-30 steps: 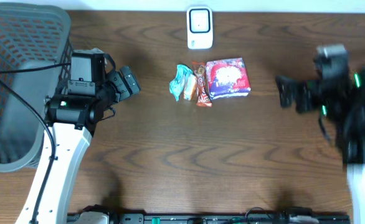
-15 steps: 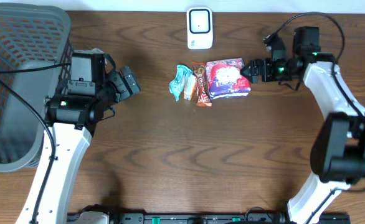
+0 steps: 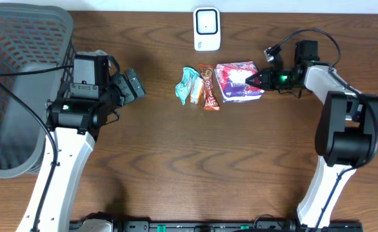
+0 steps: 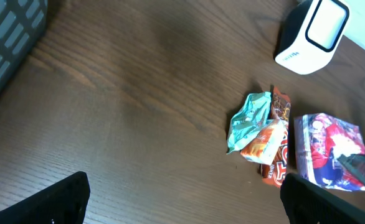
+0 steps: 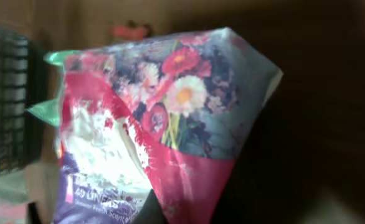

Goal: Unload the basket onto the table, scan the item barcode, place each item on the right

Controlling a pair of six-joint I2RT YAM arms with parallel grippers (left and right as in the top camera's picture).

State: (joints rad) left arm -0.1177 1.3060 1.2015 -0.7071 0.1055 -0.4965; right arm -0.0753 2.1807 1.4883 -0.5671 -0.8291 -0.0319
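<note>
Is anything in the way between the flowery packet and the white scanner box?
No, nothing visible. The right gripper is shut on the flowery packet, and only bare table lies between it and the white scanner.

place: mock shop checkout | evidence: barcode scanner (image 3: 206, 29), shopping basket (image 3: 21, 38)

**White Shells, Black Joints**

The left arm (image 3: 65, 161) and the right arm (image 3: 324, 183) wear smooth white shells over their long links, with bulky rounded black housings at the joints. Each ends in a black hand: the left hand (image 3: 132, 84) and the right hand (image 3: 256, 78). A thin black cable trails beside the left arm. Another loops off the right wrist, where small green lights glow.
</note>
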